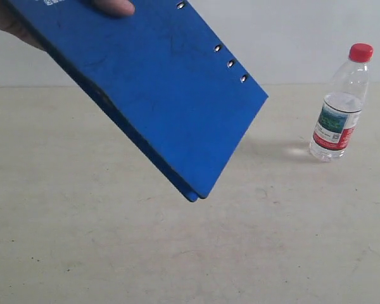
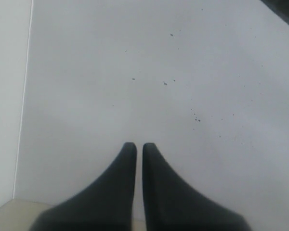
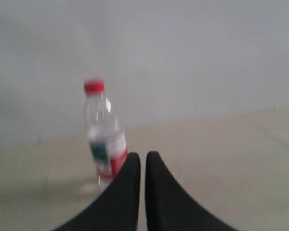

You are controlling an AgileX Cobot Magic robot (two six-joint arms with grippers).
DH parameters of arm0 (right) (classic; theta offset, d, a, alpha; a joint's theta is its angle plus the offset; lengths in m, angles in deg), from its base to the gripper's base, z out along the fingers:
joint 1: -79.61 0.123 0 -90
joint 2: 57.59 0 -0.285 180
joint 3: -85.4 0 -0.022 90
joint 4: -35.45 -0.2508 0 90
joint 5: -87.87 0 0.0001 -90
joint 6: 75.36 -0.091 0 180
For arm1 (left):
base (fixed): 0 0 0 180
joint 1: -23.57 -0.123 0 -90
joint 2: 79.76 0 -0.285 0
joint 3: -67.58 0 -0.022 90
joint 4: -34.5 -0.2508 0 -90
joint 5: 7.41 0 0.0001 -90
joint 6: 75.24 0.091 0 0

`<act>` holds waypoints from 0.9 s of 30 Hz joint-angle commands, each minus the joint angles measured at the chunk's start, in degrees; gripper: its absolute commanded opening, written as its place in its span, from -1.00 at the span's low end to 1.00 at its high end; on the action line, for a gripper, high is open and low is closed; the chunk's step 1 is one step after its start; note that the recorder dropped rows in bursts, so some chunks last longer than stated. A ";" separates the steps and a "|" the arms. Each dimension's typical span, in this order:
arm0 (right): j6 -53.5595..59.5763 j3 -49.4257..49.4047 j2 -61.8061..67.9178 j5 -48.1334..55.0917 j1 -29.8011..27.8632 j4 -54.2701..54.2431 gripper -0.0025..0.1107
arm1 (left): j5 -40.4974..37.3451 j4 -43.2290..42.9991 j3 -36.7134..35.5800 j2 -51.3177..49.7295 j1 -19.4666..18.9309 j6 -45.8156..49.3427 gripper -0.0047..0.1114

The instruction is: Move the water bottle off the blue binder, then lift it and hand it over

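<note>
The water bottle [image 1: 339,104], clear with a red cap and a red, white and green label, stands upright on the table at the right, apart from the binder. The blue binder [image 1: 158,88] hangs tilted in the air at the upper left, held by a person's hand [image 1: 111,6]. Neither gripper shows in the exterior view. In the right wrist view my right gripper [image 3: 142,156] is shut and empty, with the bottle [image 3: 103,132] standing some way beyond it. My left gripper [image 2: 139,147] is shut and empty, facing a pale speckled surface.
The beige table [image 1: 177,253] spreads across the exterior view, with a pale wall [image 1: 291,31] behind it. A dark edge [image 2: 286,12] shows in one corner of the left wrist view.
</note>
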 commanded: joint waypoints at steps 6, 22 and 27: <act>3.11 0.05 -0.28 15.41 8.91 5.64 -0.96 | -0.04 0.01 -0.06 0.04 0.12 0.20 -0.84; -1.40 0.05 -0.28 16.10 -2.17 5.62 -0.96 | -0.04 0.01 -0.06 0.04 0.12 0.20 -0.84; -0.88 0.05 -0.28 15.88 -1.53 4.94 -0.96 | -0.04 0.01 -0.06 0.04 0.12 0.20 -0.84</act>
